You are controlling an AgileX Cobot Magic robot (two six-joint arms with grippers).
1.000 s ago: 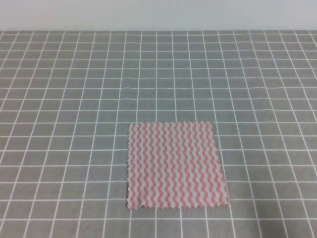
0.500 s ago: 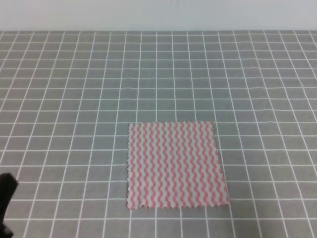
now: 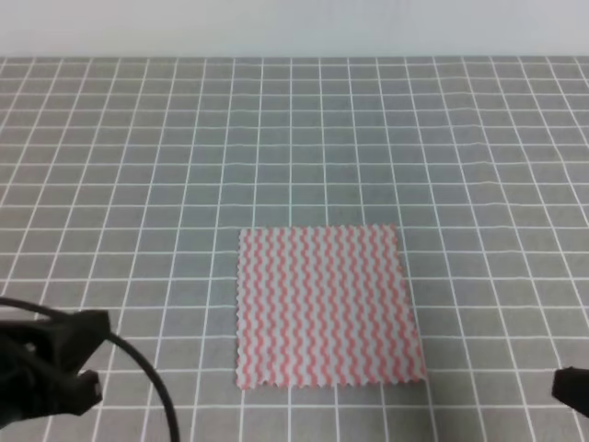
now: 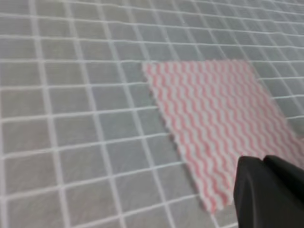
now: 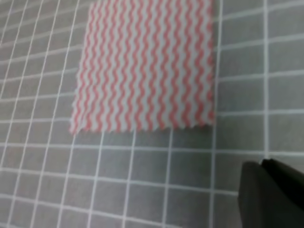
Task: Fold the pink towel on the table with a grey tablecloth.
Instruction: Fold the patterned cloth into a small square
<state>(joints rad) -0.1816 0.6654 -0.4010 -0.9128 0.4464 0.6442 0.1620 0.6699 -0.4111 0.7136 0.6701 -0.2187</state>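
Observation:
The pink towel (image 3: 327, 307) lies flat and unfolded on the table with a grey tablecloth (image 3: 138, 184), a little below and right of centre. It also shows in the left wrist view (image 4: 218, 123) and the right wrist view (image 5: 145, 66). My left gripper (image 3: 55, 368) is a dark shape with a cable at the lower left, well apart from the towel's left edge. Only a black tip of my right gripper (image 3: 572, 391) shows at the lower right edge, right of the towel's near corner. Each wrist view shows just a black corner of a finger (image 4: 268, 192) (image 5: 270, 194), so neither opening can be read.
White grid lines cover the grey cloth in every direction around the towel. A pale wall (image 3: 294, 28) runs along the table's far edge.
The left arm has come further into view from the lower left. The right arm's tip has appeared at the lower right edge. The towel has not moved.

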